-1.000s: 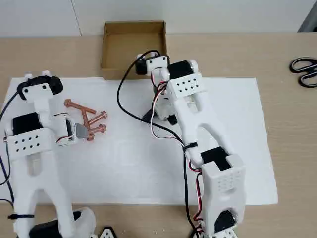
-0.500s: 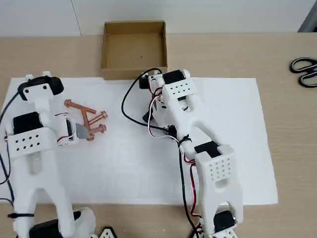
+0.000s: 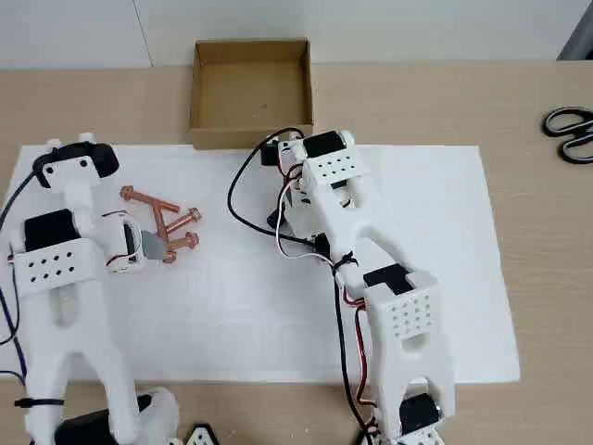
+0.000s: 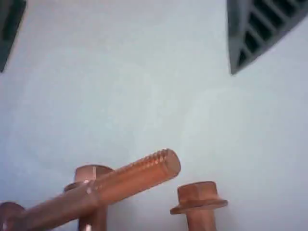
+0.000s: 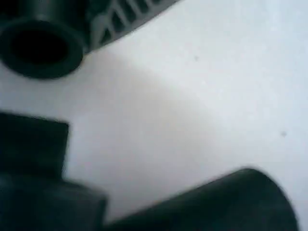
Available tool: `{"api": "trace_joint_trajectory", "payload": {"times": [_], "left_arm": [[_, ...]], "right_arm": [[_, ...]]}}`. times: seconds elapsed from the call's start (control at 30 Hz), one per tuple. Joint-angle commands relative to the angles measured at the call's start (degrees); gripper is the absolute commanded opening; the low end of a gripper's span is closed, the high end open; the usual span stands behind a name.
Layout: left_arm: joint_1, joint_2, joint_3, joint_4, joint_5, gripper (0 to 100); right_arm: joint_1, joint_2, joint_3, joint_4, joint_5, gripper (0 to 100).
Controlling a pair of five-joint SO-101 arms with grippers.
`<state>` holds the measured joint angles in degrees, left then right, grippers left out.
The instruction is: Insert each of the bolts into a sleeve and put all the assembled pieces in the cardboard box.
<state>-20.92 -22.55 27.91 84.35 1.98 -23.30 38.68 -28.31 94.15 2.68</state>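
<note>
While the left gripper (image 3: 153, 243) is hanging low over the white sheet (image 3: 435, 241) near that sheet's left edge, its fingers (image 4: 260, 33) are standing wide apart and gripping nothing. Several copper bolts (image 3: 176, 221) are lying loose on the sheet just beside this gripper, toward the sheet's far left corner. In the left wrist view, one bolt (image 4: 120, 185) is crossing in front of another bolt's head and showing its threaded end, and a further bolt (image 4: 197, 199) is lying just beside them without touching.

The right arm (image 3: 338, 171) is bending over the middle of the sheet, nearer its far edge, and the right gripper (image 3: 296, 211) is pointing down beneath the wrist; whether it is open or closed cannot be told. Black sleeves are lying on the sheet close under it: one sleeve (image 5: 41, 48) is turning its open bore to the right wrist camera, and another (image 5: 207, 202) is lying on its side.

The cardboard box (image 3: 206, 93) is sitting on the desk (image 3: 417, 102) against the sheet's far edge. Scissors (image 3: 570, 134) are lying near the desk's right edge.
</note>
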Motion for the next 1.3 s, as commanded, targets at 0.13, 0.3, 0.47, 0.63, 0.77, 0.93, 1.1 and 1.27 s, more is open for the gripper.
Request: {"api": "trace_joint_trajectory", "payload": {"times": [0.13,0.3,0.47,0.63,0.77,0.93,1.1,1.27], "left_arm": [[-0.1,-0.2,-2.2,-0.1,0.0,28],[-0.1,-0.2,-2.2,0.1,0.0,28],[-0.1,-0.2,-2.2,0.1,0.0,28],[-0.1,-0.2,-2.2,0.1,0.0,28],[-0.1,-0.2,-2.2,0.2,0.0,28],[0.5,0.2,-3.8,5.5,-5.3,28],[1.1,3.3,-9.1,13.1,-8.9,28],[1.1,7.6,-16.4,13.9,-11.8,28]], "right_arm": [[0.7,-0.5,-0.3,0.6,-0.4,18.4],[0.7,-0.4,-0.3,0.6,-0.3,19.0],[0.7,0.0,-0.3,0.3,-0.3,14.1],[0.7,-0.2,-0.3,0.1,-0.3,0.4],[1.5,-0.6,-0.4,0.1,-0.3,0.4],[5.5,-4.1,-1.8,1.2,-0.2,0.4],[9.5,-11.1,-1.5,1.5,-0.2,0.4],[10.4,-16.2,0.0,1.6,-0.2,0.4]]}}
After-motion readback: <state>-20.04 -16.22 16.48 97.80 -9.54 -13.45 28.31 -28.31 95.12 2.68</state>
